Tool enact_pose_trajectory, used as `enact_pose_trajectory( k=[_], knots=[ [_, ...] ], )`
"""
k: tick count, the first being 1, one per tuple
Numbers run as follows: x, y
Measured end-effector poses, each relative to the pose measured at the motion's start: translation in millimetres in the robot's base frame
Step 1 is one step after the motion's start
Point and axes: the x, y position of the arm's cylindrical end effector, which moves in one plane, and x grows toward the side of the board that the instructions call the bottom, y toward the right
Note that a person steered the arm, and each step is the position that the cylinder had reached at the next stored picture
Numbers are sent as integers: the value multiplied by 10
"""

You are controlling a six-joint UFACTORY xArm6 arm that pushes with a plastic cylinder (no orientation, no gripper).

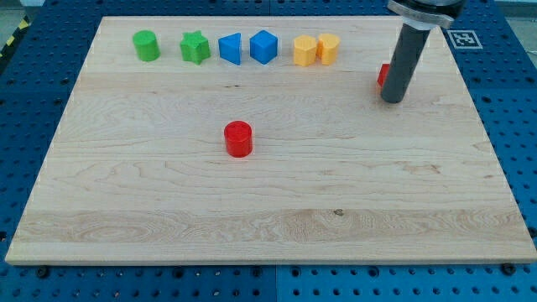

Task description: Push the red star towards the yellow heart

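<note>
On board: two red blocks, two yellow.

A wooden board lies on a pegboard table. Along the board's top edge runs a row of six blocks, from the view's left: green cylinder, green star, blue triangle, blue block, then the left yellow block touching the right yellow block. Well right of the row, my tip rests on the board. A red block sits just behind the rod, at its left and mostly hidden. A red cylinder stands alone near the middle, below the row.
</note>
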Motion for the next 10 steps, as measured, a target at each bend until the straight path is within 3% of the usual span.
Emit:
enact_pose_trajectory(
  k=[3,8,10],
  knots=[
    [-110,141],
    [-946,140],
    [-964,715]
  ],
)
